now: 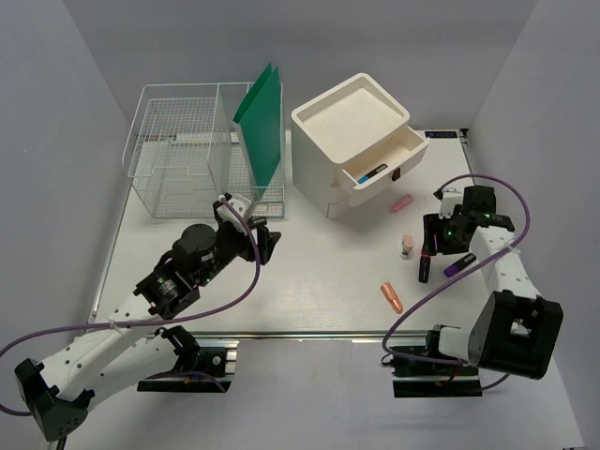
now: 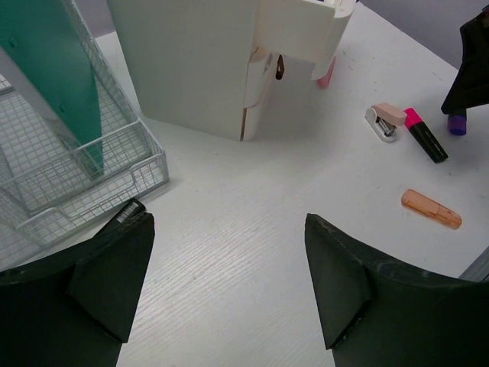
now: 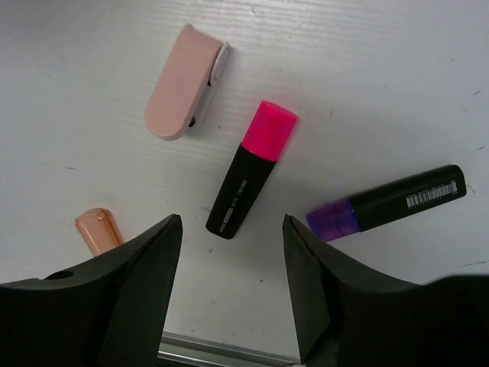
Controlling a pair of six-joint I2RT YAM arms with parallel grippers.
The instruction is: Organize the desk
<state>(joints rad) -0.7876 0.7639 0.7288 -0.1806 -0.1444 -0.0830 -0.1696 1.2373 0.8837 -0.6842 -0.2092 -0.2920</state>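
Both arms wore white shells over black joint housings. A purple cable [image 1: 234,295] looped off the left arm [image 1: 94,352], and a second cable [image 1: 473,176] arched over the right arm [image 1: 506,272]. The left pincer [image 2: 229,267] and right pincer [image 3: 229,260] had matt black wedge fingers [image 2: 107,275]. A green light [image 1: 457,223] glowed on the right wrist; black bases [image 1: 431,380] sat at six o'clock.

Three plain pale grey walls are boxing in the scene. The back wall [image 1: 281,33] is running across the far side, while the left wall [image 1: 47,141] and right wall [image 1: 558,103] are angling outward. Soft, even light is falling from above, and the left side is looking a shade darker.
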